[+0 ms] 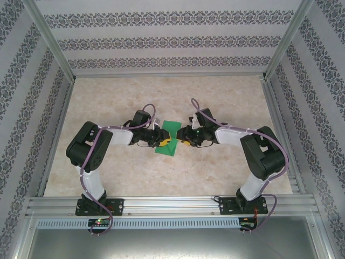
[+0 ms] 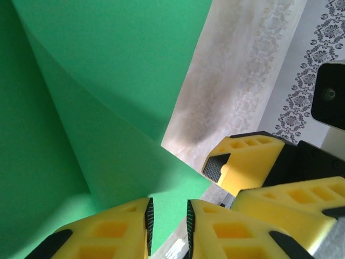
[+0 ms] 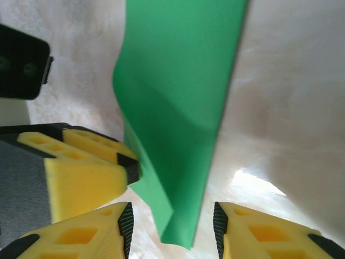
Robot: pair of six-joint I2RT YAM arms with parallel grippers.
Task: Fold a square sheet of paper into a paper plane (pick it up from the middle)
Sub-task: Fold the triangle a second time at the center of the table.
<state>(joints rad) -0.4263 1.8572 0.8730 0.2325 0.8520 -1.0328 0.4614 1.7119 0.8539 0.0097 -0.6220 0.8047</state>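
The square sheet of paper is bright green and lies folded over on the marble table between both grippers. In the left wrist view the paper rises in a raised flap with a diagonal crease. My left gripper is open by a narrow gap, with the paper's near corner lying between its yellow fingers. In the right wrist view the paper hangs as a narrow wedge. Its lower tip sits between the partly open fingers of my right gripper, touching neither pad. The two grippers stand close together.
The marble tabletop is ringed by patterned walls and aluminium posts. A metal rail runs along the near edge by the arm bases. My right gripper's fingers crowd the left wrist view.
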